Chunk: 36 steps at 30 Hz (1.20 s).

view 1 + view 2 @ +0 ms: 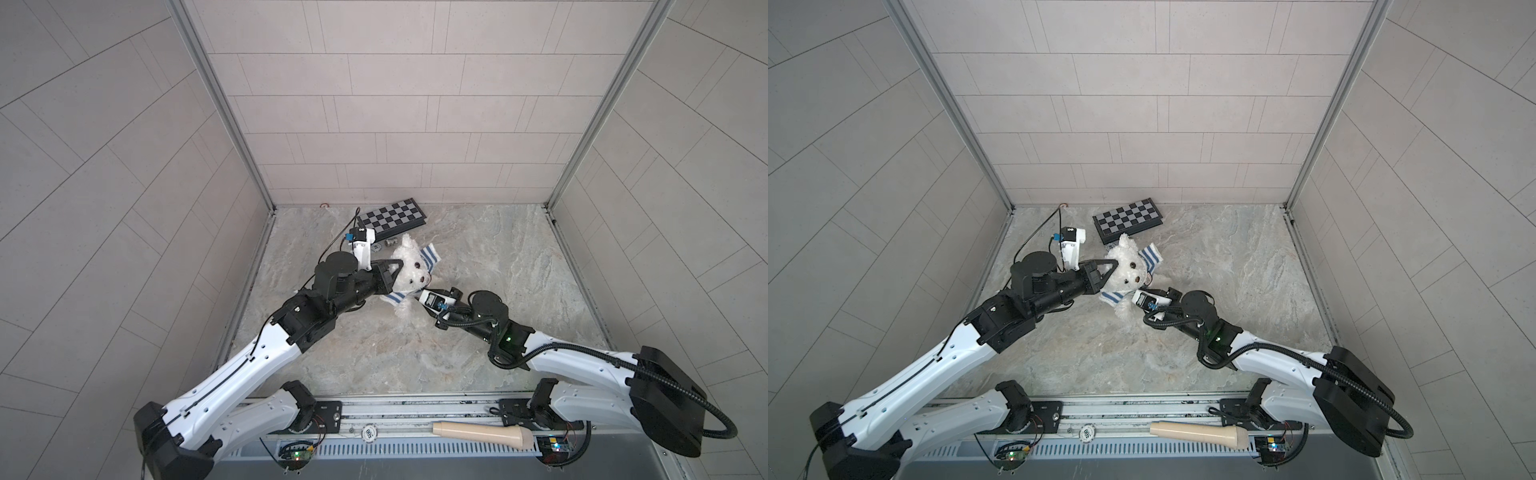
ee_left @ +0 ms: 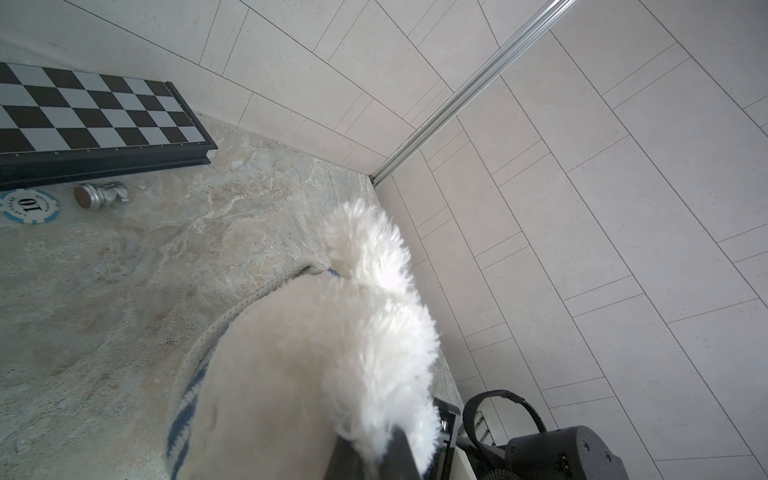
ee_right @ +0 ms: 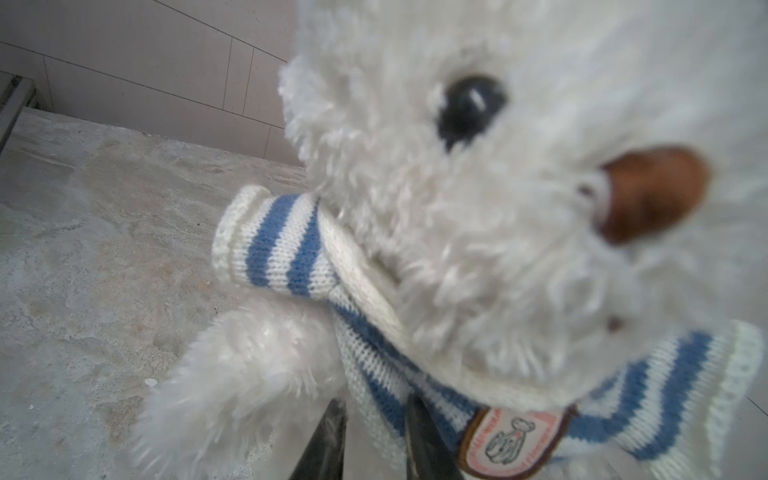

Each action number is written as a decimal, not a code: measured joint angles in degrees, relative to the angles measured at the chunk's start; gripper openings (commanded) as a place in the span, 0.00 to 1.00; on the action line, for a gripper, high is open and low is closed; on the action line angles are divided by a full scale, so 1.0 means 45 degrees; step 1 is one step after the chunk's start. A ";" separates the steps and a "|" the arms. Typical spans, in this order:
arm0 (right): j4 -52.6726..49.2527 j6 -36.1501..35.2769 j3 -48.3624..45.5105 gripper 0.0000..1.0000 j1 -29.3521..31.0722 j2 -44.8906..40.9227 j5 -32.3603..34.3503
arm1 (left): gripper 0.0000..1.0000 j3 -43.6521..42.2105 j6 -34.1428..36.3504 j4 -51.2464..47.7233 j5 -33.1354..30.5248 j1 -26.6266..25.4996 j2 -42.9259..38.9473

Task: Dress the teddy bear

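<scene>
Pale tiled walls box in a marbled grey surface point(image 1: 415, 357). The teddy bear point(image 1: 409, 272) sits just above the centre in both top views. The striped shirt point(image 3: 648, 399) is already round its neck, but the sleeve point(image 3: 270, 245) at centre left of the right wrist view hangs empty, with the bear's arm point(image 3: 232, 374) outside and beneath it.

The left gripper point(image 1: 394, 270) is closed at the back of the head, apparently on fur (whether knit is caught too, I cannot tell). The right gripper point(image 3: 374, 401) enters at the lower edge of its wrist view beside the badge point(image 3: 511, 440). Its jaws are a little apart with knit between them, and I cannot tell whether they clamp it.

The step looks like working the shirt down and getting the arm into the sleeve. To do it well, the right gripper should take knit only, not fur. It should draw the knit away from the head while the left steadies the bear, since a hard pull would likely drag the whole light toy.

The only container is the folded chessboard case point(image 1: 392, 218), upper centre, shut, contents hidden. A silver chess piece point(image 2: 102, 195) and a poker chip point(image 2: 30, 206) lie outside, just beside it.
</scene>
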 measured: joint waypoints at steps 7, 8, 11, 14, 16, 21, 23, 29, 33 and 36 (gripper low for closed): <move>0.0389 -0.0933 0.0053 0.22 0.0092 0.0724 0.0481 | 0.00 -0.0146 -0.0364 0.0219 0.0039 0.0029 0.0029; 0.0505 -0.1083 0.0053 0.21 0.0131 0.0835 0.0568 | 0.00 -0.0180 -0.0432 0.0248 0.0039 0.0058 0.0029; 0.1030 -0.1515 0.0049 0.21 0.0257 0.1205 0.0874 | 0.00 -0.0238 -0.0597 0.0340 0.0049 0.0141 0.0034; 0.1559 -0.1870 0.0039 0.20 0.0345 0.1593 0.1161 | 0.00 -0.0340 -0.0835 0.0491 0.0092 0.0228 0.0039; 0.1889 -0.2123 0.0039 0.19 0.0413 0.1865 0.1375 | 0.00 -0.0452 -0.1005 0.0641 0.0155 0.0306 0.0053; 0.2278 -0.2749 0.0083 0.01 0.0767 0.2438 0.1977 | 0.00 -0.0665 -0.1253 0.0811 0.0379 0.0578 0.0083; 0.2181 -0.2987 0.0180 0.00 0.1010 0.2497 0.2259 | 0.00 -0.0680 -0.1331 0.0816 0.0510 0.0753 0.0117; 0.1724 -0.3541 0.0296 0.00 0.1472 0.2361 0.2730 | 0.00 -0.0763 -0.1447 0.0894 0.0792 0.1355 0.0146; 0.1229 -0.3842 0.0272 0.00 0.1724 0.1909 0.2856 | 0.00 -0.0840 -0.1447 0.0894 0.0986 0.1865 0.0155; 0.0894 -0.4046 0.0175 0.00 0.2045 0.1486 0.2963 | 0.00 -0.0869 -0.1452 0.0894 0.1151 0.2254 0.0170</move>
